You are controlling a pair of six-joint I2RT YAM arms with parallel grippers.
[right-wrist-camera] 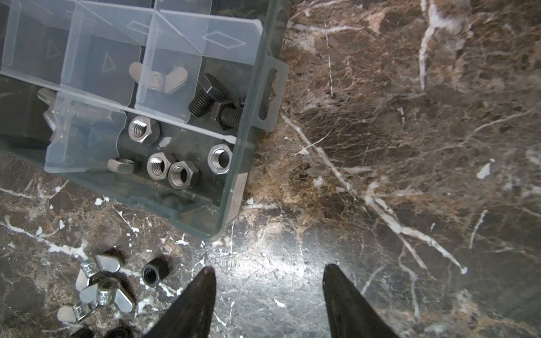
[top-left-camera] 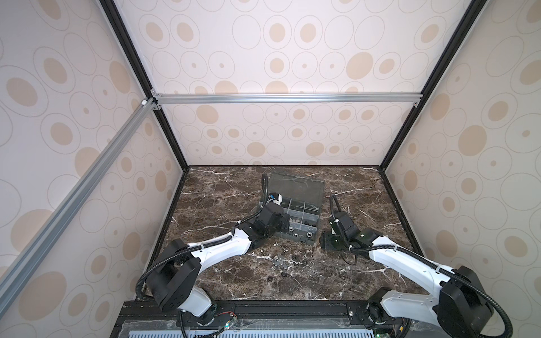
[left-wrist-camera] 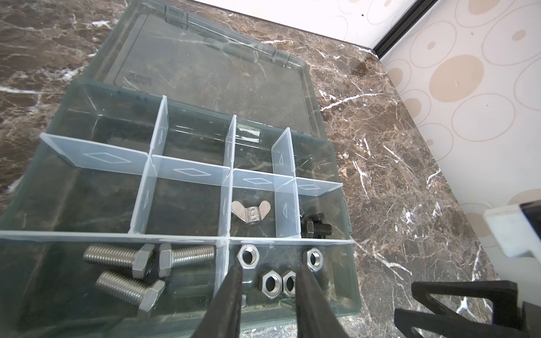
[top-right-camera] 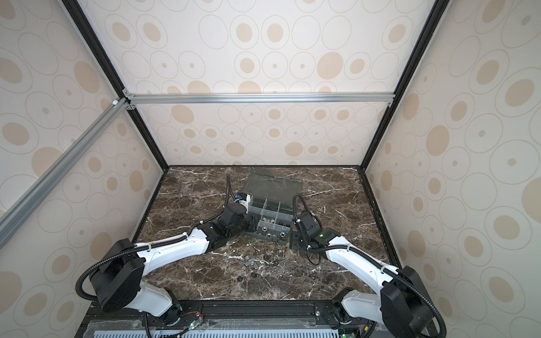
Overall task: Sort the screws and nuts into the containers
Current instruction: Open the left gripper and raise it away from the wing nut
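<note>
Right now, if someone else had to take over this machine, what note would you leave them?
Left gripper: open, empty, hovering over the hex nuts cell of the organizer box.
Right gripper: open, empty, above bare table beside the box.
Done: three silver bolts, several hex nuts, one wing nut and two black bolts sit in separate cells.
Left: loose wing nuts, a black nut and a few small dark pieces lie on the table near the box.

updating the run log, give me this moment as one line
left gripper: open, above hex nuts cell | right gripper: open, empty, over table beside organizer box | loose: wing nuts on table
</note>
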